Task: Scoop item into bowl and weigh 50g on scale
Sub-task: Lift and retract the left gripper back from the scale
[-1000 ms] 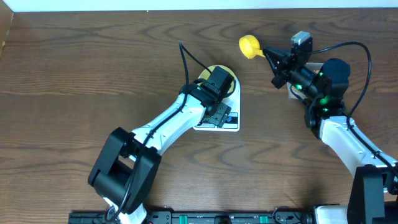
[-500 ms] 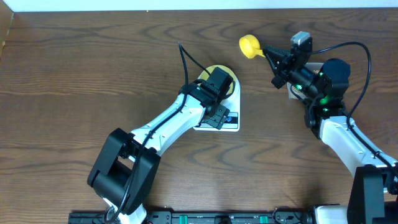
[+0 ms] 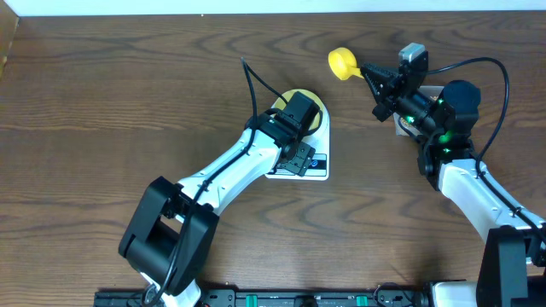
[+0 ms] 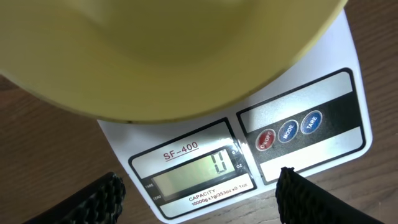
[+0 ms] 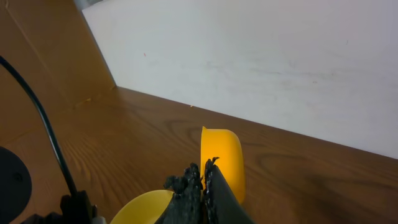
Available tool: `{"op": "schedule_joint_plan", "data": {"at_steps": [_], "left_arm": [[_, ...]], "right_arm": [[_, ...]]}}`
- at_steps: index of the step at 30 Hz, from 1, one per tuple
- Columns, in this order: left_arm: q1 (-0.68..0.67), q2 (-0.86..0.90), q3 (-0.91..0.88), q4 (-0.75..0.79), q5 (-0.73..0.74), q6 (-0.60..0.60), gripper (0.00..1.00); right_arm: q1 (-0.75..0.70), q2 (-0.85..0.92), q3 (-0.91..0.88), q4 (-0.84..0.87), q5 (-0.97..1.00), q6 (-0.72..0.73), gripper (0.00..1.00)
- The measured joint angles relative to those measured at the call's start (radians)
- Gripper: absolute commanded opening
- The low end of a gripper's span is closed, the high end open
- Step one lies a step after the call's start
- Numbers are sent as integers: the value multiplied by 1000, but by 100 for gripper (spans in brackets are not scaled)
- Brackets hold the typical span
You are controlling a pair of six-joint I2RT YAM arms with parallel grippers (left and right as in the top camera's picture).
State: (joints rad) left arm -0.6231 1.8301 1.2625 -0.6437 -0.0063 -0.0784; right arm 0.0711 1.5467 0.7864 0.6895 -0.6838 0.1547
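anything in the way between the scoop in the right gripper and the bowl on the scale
Nothing lies on the table between the scoop and the bowl. But the left gripper, open, hangs over the display end of the scale and hides part of the bowl from overhead.

Bowl (image 4: 155, 56) pale yellow, plain. Scale (image 4: 329, 62) white, black band around buttons (image 4: 288, 130): one red, two blue. LCD (image 4: 193, 177) grey-green, dark digit. Scoop (image 3: 343, 62) brighter, orange-yellow. Table (image 3: 128, 102) dark brown, wavy wood grain. Wall (image 5: 249, 50) off-white.
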Motion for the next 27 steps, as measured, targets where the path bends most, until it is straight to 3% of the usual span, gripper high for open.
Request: {"op": "schedule_joint_plan", "data": {"at_steps": [27], "left_arm": [[51,-128,0,-72,9,23,79]], "right_arm": [[0,0,0,0,0,-7,1]]}}
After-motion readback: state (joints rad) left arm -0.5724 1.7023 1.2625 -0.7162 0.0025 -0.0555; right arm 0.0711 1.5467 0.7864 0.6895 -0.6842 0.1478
